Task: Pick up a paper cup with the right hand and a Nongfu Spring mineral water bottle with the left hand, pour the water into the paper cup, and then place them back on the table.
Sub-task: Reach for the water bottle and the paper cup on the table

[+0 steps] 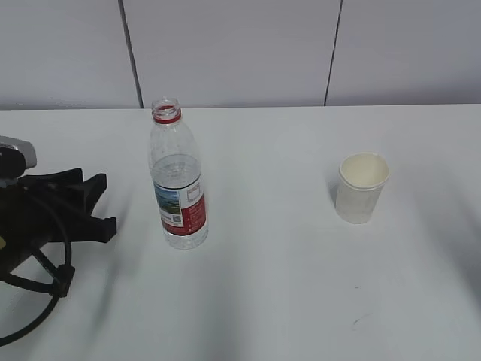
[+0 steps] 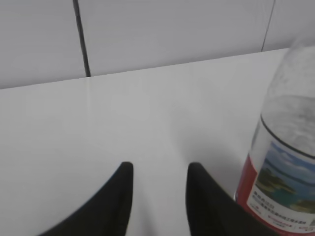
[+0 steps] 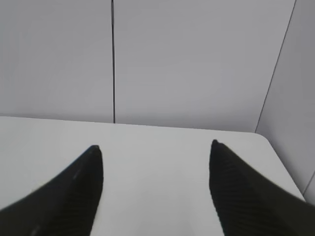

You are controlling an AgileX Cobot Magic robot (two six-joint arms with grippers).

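Exterior: my left gripper [image 1: 101, 203], black with a grey top, sits low at the left edge of the wide white tabletop [image 1: 285, 301], jaws apart, nothing between them. The clear plastic Nongfu Spring bottle [image 1: 178, 180], red neck ring, no cap, red-and-white landscape label, stands upright just past my left fingertips, not touching. Clear water [image 1: 177, 171] fills it to about the upper body. The small cream-white paper cup [image 1: 361, 187], rolled rim, tapered, stands upright well to the right of the bottle, far from my left jaws. Right gripper not in this view.

Left wrist: left gripper [image 2: 158, 169] jaws apart over bare table [image 2: 98, 123]. Bottle [image 2: 283, 162] is off to the right of my right-hand finger, outside the gap.

Right wrist: right gripper [image 3: 155, 147] jaws wide apart, holding nothing, only table [image 3: 152, 147] and the grey panelled wall [image 3: 197, 59] ahead. Cup and bottle not visible here.
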